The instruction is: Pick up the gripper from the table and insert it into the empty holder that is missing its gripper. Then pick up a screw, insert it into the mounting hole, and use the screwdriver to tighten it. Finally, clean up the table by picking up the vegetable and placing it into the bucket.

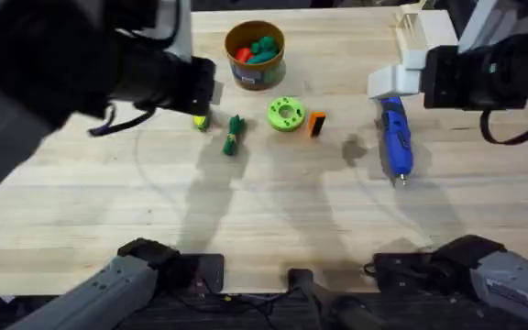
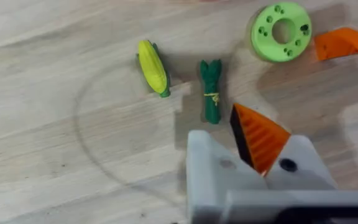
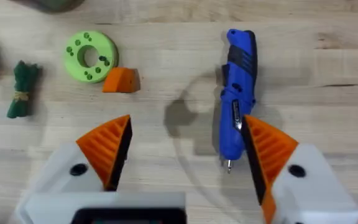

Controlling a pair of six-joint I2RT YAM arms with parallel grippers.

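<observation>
**Orange block waiting by the green disc**

The block (image 1: pixel 317 123), an orange wedge, lies just beside the green disc (image 1: pixel 285 114) on the pale plank table (image 1: pixel 246 211). My right gripper (image 3: pixel 185 152) is spread wide near the screwdriver (image 3: pixel 236 93); my left, I cannot tell.

Pale plank table (image 1: pixel 273 197), soft shadows across it; dark room beyond far edge.

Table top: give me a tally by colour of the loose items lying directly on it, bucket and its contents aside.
Green: 2, the leafy vegetable bundle and the disc with holes
Yellow: 1, the corn
Orange: 1, the wedge block
Blue: 1, the screwdriver
Total: 5
</observation>
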